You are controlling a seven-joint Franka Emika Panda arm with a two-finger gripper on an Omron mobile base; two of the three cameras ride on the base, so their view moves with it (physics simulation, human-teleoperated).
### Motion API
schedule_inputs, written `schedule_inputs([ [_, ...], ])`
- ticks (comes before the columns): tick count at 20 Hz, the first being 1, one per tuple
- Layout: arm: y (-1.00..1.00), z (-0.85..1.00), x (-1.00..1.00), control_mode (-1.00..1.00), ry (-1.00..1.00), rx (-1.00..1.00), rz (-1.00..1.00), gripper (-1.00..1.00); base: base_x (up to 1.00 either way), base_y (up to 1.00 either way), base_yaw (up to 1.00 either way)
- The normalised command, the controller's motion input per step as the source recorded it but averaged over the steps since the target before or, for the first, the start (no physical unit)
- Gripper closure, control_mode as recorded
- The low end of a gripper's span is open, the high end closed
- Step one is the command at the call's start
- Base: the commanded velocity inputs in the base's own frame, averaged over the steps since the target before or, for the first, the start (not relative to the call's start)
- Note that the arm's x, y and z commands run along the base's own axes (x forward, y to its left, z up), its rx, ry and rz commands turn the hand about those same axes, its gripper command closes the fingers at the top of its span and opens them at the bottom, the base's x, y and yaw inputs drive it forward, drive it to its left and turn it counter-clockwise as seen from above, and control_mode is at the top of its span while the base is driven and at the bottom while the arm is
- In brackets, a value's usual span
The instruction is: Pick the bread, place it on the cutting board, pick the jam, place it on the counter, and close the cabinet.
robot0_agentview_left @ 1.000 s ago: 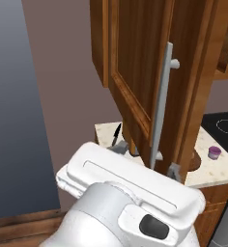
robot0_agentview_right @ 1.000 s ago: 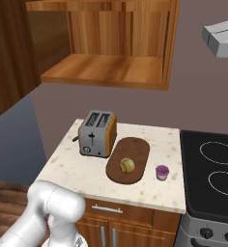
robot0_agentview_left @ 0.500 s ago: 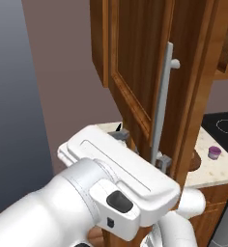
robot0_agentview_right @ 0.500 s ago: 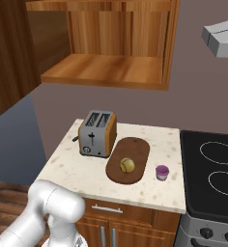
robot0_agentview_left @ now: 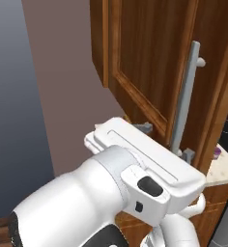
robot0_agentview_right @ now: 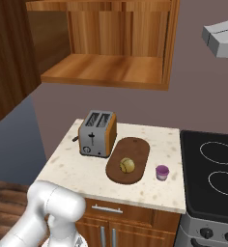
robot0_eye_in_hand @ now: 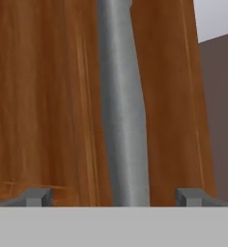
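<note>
The cabinet door [robot0_agentview_left: 149, 58] stands swung open, and its long silver bar handle [robot0_agentview_left: 186, 96] runs vertically. My gripper [robot0_agentview_left: 166, 141] is open at the handle's lower end, one finger on each side. In the hand view the handle [robot0_eye_in_hand: 123, 106] runs through the gap of my gripper [robot0_eye_in_hand: 113, 197], with nothing gripped. The bread [robot0_agentview_right: 127, 165] lies on the dark cutting board [robot0_agentview_right: 135, 149]. The purple jam [robot0_agentview_right: 162, 172] stands on the beige counter [robot0_agentview_right: 72, 164] just right of the board. A sliver of the jam [robot0_agentview_left: 217, 152] also peeks past the door's edge.
A silver and orange toaster [robot0_agentview_right: 97, 133] stands left of the board. The black stovetop [robot0_agentview_right: 212, 169] borders the counter on the right, under a range hood [robot0_agentview_right: 222, 38]. The cabinet's open shelf [robot0_agentview_right: 106, 70] hangs above the counter. My arm [robot0_agentview_right: 53, 212] rises at lower left.
My hand has risen and swung toward the lower end of the door handle. Bread, jam and board have not moved.
</note>
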Motion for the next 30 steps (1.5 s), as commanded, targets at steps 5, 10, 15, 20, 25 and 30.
schedule_inputs([
  [5,-0.57,0.00,0.00,-1.00,0.00,0.00,0.01,-1.00,0.00,0.00,0.00],
  [10,-0.47,0.00,0.00,-1.00,0.00,0.00,0.00,-1.00,0.00,0.00,0.00],
  [15,-0.48,0.00,0.04,-1.00,0.00,0.00,0.00,-1.00,0.00,0.00,0.00],
  [20,-0.46,0.00,0.20,-1.00,0.00,0.00,0.00,-1.00,0.00,0.00,0.00],
  [25,-0.47,0.00,0.27,-1.00,0.00,0.00,0.00,-1.00,0.00,0.00,0.00],
  [30,-0.42,0.00,0.37,-1.00,0.00,0.00,0.00,-1.00,0.00,0.00,0.00],
])
